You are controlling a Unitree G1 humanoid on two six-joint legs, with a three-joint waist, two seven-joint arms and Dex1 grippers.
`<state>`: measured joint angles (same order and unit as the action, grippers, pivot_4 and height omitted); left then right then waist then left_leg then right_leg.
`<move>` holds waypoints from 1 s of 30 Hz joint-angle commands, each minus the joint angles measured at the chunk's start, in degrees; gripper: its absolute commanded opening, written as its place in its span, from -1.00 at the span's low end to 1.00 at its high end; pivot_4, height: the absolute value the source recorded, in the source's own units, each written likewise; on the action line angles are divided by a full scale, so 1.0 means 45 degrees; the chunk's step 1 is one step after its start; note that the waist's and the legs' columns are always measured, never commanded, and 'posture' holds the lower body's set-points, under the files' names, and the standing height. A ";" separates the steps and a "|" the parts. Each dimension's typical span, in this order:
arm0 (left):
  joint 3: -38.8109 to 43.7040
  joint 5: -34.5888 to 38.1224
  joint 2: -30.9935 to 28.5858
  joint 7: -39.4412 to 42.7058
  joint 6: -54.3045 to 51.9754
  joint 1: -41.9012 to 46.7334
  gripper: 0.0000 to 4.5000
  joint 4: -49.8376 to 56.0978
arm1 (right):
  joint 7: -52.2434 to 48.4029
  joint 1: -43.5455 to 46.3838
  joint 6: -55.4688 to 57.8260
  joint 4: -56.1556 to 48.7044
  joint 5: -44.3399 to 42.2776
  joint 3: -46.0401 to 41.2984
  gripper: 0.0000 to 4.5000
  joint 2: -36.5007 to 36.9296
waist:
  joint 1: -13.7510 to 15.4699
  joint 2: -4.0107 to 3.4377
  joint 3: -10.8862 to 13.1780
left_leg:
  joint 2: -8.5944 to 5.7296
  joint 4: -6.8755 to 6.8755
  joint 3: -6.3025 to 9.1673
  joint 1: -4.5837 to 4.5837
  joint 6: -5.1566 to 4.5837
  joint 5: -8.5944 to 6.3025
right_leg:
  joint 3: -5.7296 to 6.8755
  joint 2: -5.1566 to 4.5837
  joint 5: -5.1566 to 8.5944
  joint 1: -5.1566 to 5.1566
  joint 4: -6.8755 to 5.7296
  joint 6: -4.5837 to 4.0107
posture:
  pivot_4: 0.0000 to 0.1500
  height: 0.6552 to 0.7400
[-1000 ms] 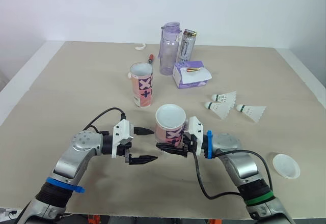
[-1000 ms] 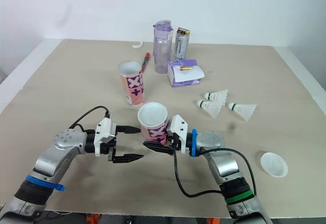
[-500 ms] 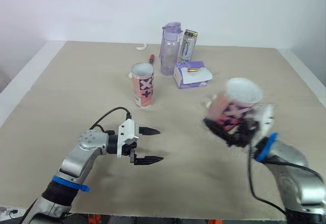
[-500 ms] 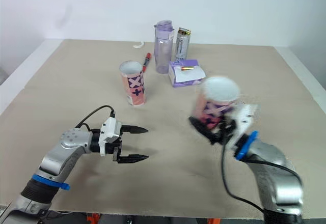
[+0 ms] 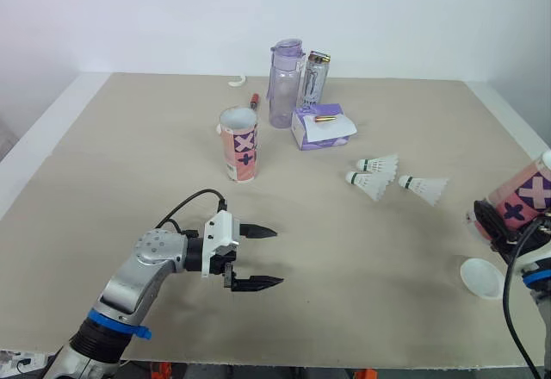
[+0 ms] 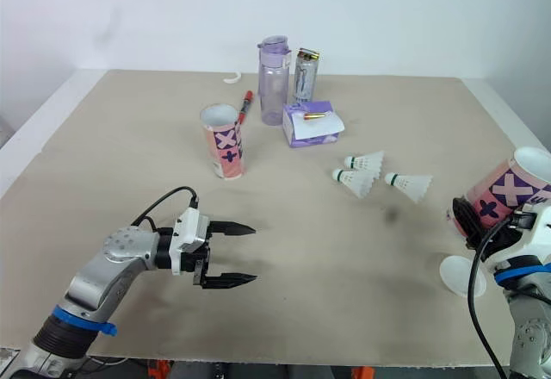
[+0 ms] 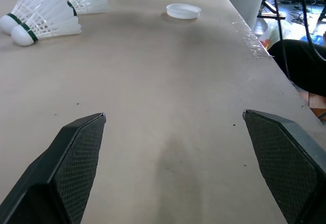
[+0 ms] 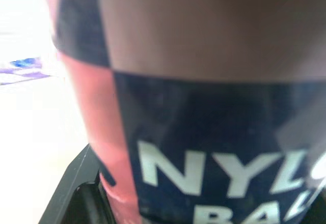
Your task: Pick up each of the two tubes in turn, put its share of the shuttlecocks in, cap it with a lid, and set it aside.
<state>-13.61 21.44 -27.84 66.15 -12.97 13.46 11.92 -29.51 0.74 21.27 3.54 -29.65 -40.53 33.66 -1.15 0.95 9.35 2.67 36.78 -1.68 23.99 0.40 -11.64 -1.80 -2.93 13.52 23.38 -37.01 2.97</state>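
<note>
Right gripper (image 6: 462,220) is clamping a tilted tube (image 6: 508,191) near the table's (image 6: 344,319) right edge, beside a lid (image 6: 459,276). Left gripper (image 6: 253,253) is hovering wide open over open tabletop, well apart from the shuttlecocks (image 6: 370,172).

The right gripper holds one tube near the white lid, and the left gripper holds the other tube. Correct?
No. The left eye view shows the left gripper open and empty; the other tube stands on the table. The right gripper does hold one tube near the white lid.
</note>
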 commanded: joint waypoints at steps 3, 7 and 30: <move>0.0153 0.0213 -0.0100 -0.0125 -0.0046 0.0177 1.00 0.0456 | 0.0071 0.1521 -0.1858 0.3191 0.1078 0.0267 0.32 0.1066 | -0.0010 -0.0017 0.0002 | -0.0005 0.0001 -0.0006 -0.0004 -0.0007 0.0004 | -0.0053 0.0027 0.0000 -0.0003 0.0000 0.0004 | 1.00 1.00; 0.0196 0.0251 -0.0168 -0.0171 -0.0085 0.0192 1.00 0.0550 | 0.0396 0.2686 -0.2676 0.5354 0.1409 0.0331 0.32 0.1540 | -0.0031 -0.0038 0.0006 | -0.0004 -0.0004 -0.0010 -0.0005 -0.0007 0.0004 | -0.0206 0.0127 0.0004 0.0000 0.0000 0.0010 | 1.00 1.00; 0.0180 0.0553 -0.0042 -0.0628 -0.0637 0.0262 1.00 0.0938 | 0.1289 0.1579 -0.4039 0.6787 0.1284 0.0053 0.32 0.1656 | -0.0038 -0.0042 0.0003 | -0.0035 -0.0004 -0.0010 0.0001 -0.0007 0.0004 | -0.0590 0.0348 0.0049 -0.0030 0.0000 0.0050 | 1.00 1.00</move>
<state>-13.16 23.08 -28.07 63.29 -16.24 13.78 14.86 -23.90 8.67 2.35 35.04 -23.39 -39.35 41.30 -1.32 0.76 9.37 2.52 36.78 -1.72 23.99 0.37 -11.62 -4.47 -1.36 13.74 23.24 -37.01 3.19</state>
